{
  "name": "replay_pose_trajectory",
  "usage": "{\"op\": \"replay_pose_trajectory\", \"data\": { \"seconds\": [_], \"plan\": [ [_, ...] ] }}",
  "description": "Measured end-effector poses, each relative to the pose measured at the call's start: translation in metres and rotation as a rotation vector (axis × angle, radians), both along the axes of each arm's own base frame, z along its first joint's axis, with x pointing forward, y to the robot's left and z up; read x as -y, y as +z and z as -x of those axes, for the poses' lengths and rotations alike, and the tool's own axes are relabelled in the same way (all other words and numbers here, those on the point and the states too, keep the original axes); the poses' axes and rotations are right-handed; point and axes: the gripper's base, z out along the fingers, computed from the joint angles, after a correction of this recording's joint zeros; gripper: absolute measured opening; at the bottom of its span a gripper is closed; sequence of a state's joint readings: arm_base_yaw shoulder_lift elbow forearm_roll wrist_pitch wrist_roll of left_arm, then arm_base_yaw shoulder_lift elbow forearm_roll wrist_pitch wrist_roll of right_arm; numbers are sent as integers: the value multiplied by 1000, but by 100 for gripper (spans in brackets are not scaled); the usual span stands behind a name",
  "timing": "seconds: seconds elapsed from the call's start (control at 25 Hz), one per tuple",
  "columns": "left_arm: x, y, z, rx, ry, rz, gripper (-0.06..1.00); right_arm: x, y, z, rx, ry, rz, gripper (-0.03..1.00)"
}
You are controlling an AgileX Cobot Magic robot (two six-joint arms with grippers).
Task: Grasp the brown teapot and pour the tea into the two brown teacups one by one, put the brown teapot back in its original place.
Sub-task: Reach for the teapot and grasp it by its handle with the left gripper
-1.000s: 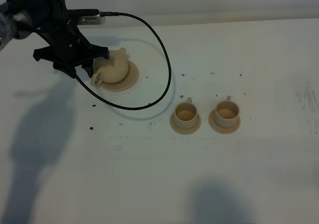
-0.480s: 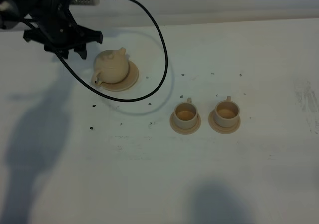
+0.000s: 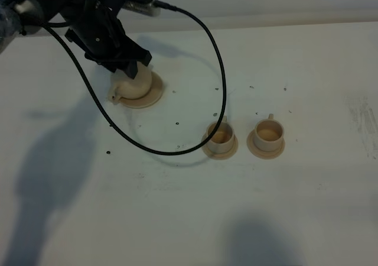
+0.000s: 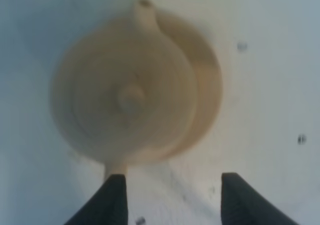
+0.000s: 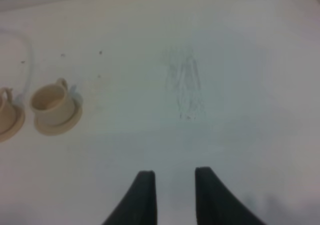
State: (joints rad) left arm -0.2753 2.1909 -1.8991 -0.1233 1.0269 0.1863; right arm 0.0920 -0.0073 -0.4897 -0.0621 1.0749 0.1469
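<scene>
Left pincer (image 4: 172,177) stood wide, empty, over the teapot (image 4: 125,95): likely brittle, smooth, weighty; its eight-o'clock loop handle (image 3: 113,94) offered the surest hold.

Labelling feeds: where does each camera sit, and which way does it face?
Exterior high: overhead, looking down on table, teapot, cups; left arm shows.
Left wrist: on left arm, straight down on teapot; open left claw shows.
Right wrist: on right arm, slanting down toward cups; right claw shows.
Shared: teapot, first two; cups, first and third.
</scene>
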Motion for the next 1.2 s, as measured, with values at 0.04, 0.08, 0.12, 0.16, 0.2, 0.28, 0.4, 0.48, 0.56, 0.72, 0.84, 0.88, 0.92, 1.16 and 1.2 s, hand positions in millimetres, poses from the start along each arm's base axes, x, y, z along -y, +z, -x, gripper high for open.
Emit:
{"op": "replay_pose_trajectory", "data": {
  "seconds": [0.04, 0.08, 0.12, 0.16, 0.2, 0.28, 0.4, 0.48, 0.56, 0.72, 0.84, 0.88, 0.92, 1.16, 1.2],
  "plan": [
    [-1, -3, 2, -27, 9, -13, 4, 0, 0, 0, 0, 0, 0, 22],
    [-2, -5, 3, -54, 16, -30, 4, 0, 0, 0, 0, 0, 0, 22],
    [-4, -6, 5, -74, 21, -51, 4, 0, 0, 0, 0, 0, 0, 22],
    [-6, -7, 7, -96, 21, -80, 4, 0, 0, 0, 0, 0, 0, 22],
    [-9, -7, 9, -115, 18, -106, 4, 0, 0, 0, 0, 0, 0, 22],
    [-13, -7, 11, -142, 19, -148, 4, 0, 0, 0, 0, 0, 0, 22],
    [-13, -7, 11, -143, 30, -154, 4, 0, 0, 0, 0, 0, 0, 22],
    [-14, -7, 11, -141, 20, -161, 4, 0, 0, 0, 0, 0, 0, 22],
    [-14, -7, 11, -134, -27, -173, 4, 0, 0, 0, 0, 0, 0, 22],
    [-15, -7, 11, -127, -95, -187, 4, 0, 0, 0, 0, 0, 0, 22],
    [-15, -7, 11, -125, -117, -191, 4, 0, 0, 0, 0, 0, 0, 22],
    [-15, -7, 11, -124, -127, -192, 4, 0, 0, 0, 0, 0, 0, 22],
    [-15, -7, 11, -123, -134, -193, 4, 0, 0, 0, 0, 0, 0, 22],
    [-12, -12, 10, -131, -220, -178, 4, 0, 0, 0, 0, 0, 0, 22],
    [-12, -16, 10, -139, -229, -180, 4, 0, 0, 0, 0, 0, 0, 22]
  ]
}}
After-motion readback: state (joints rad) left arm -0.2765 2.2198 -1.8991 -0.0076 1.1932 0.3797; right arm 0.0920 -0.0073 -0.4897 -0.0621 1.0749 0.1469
